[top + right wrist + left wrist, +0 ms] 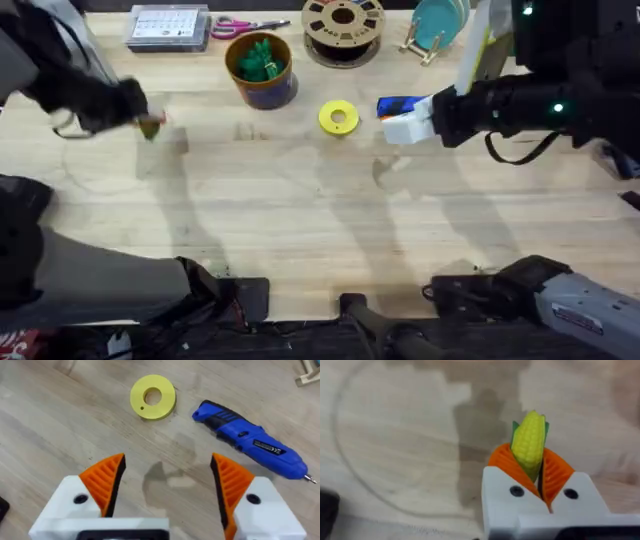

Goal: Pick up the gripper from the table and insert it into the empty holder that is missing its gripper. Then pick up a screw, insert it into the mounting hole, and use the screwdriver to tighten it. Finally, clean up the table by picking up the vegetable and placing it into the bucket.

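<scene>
On the worktop [300,220] the bucket [261,70] stands far back, to the right of the left gripper [536,472], the nearer arm. Its fingers clamp the corn [529,442], long axis pointing out past the tips; the right gripper [167,485], fingers apart, hovers by the screwdriver [250,440]

A small label sits on the blue screwdriver [252,443], but its print is too tiny to read.
</scene>
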`<move>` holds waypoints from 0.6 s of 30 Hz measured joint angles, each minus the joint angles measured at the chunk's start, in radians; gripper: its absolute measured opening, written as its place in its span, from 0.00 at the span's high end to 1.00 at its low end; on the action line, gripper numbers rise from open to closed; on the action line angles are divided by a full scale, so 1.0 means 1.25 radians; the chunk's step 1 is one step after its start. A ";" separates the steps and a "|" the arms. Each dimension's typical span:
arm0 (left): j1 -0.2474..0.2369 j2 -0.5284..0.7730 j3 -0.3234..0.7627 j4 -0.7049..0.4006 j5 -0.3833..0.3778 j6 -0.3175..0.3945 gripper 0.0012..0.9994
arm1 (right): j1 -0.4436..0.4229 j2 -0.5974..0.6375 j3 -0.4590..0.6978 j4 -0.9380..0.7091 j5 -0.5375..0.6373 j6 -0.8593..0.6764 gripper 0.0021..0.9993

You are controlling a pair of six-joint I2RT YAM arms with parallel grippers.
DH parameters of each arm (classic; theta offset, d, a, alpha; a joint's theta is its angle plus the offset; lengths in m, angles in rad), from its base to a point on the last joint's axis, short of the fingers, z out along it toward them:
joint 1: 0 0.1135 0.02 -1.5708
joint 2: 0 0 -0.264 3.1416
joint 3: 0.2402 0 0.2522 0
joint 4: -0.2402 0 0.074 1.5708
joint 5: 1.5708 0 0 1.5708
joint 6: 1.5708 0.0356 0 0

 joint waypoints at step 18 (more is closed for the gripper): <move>-0.330 -0.073 0.174 0.114 0.117 -0.021 0.98 | 0.000 0.000 0.000 0.000 0.000 0.000 0.00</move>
